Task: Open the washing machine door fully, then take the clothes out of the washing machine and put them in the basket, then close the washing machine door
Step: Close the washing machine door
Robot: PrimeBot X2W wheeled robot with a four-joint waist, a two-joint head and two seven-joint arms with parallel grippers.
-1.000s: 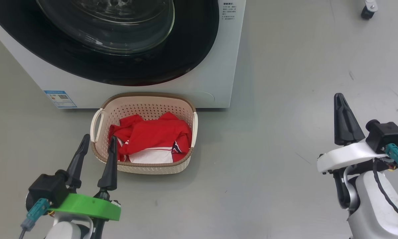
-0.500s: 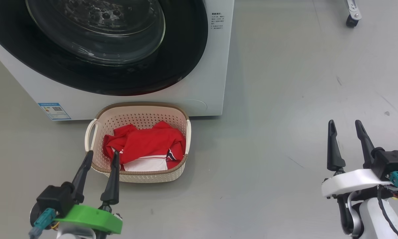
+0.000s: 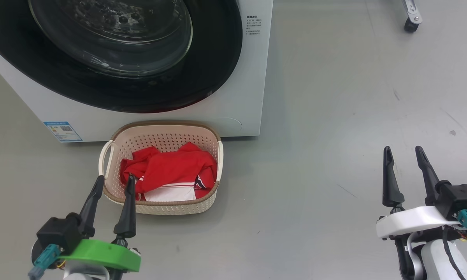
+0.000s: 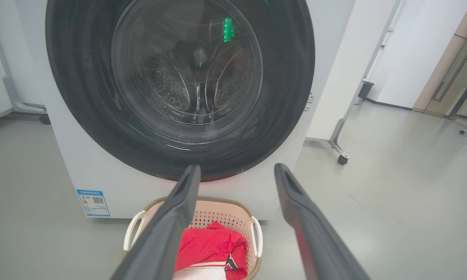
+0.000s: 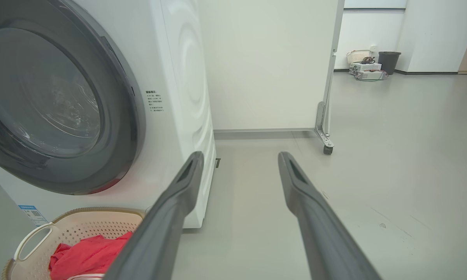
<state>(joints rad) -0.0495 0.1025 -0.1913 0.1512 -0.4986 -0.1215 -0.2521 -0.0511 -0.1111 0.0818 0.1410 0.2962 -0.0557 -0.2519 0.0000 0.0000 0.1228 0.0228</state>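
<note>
Two grippers, jaws apart, empty: left gripper [image 3: 115,177], right gripper [image 3: 402,149]. Clothes [image 3: 171,167] in basket [image 3: 171,206], door [image 3: 218,58] apparently shut; withdraw without snagging basket.

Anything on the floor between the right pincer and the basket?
No. In the head view the stretch from the basket across to the right pincer is bare grey floor, with nothing lying on it.

A bare lab or test room: a washing machine [image 5: 179,97] stands free on plain grey floor [image 5: 393,163], a wheeled white partition [image 5: 264,66] beside it, blank walls [image 5: 432,35] behind.
</note>
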